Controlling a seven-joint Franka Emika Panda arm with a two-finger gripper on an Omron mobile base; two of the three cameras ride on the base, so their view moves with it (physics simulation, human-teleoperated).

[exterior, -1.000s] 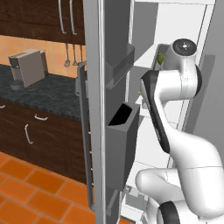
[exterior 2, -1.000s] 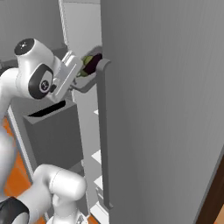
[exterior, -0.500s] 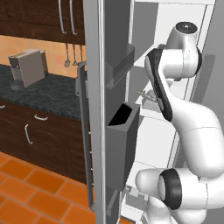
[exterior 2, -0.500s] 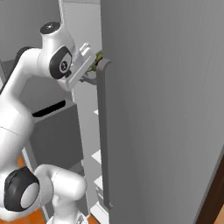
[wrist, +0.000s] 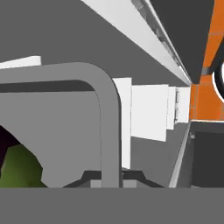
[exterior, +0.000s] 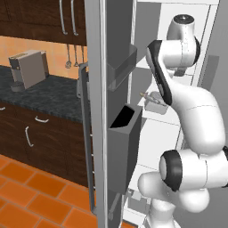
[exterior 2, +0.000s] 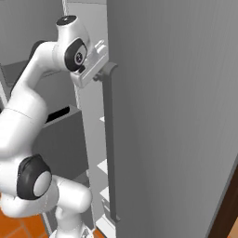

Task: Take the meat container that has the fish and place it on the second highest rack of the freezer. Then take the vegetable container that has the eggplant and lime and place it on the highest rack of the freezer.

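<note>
My gripper (wrist: 111, 178) is shut on the grey rim of the vegetable container (wrist: 98, 87). The lime (wrist: 19, 169) shows green at the lower left of the hand view, with a dark sliver of the eggplant (wrist: 5, 141) above it. In the right base view my hand (exterior 2: 90, 59) is raised high beside the freezer (exterior 2: 176, 116), and its fingers and the container are hidden behind the door's edge. The meat container (exterior: 156, 102) with the fish (exterior: 144, 95) rests on a white shelf inside the freezer, lower than my wrist. Which rack the held container is level with I cannot tell.
The open freezer door (exterior: 100, 111) carries dark grey bins (exterior: 124, 129) close to my arm's left. A long grey door handle (exterior 2: 109, 139) runs just right of my hand. White shelf edges (wrist: 148, 111) lie ahead of the hand. A counter with a coffee machine (exterior: 29, 67) is at the left.
The arm has lifted and stretched upward, carrying the vegetable container higher. In the right base view the eggplant and lime have slipped out of sight behind the door's edge.
</note>
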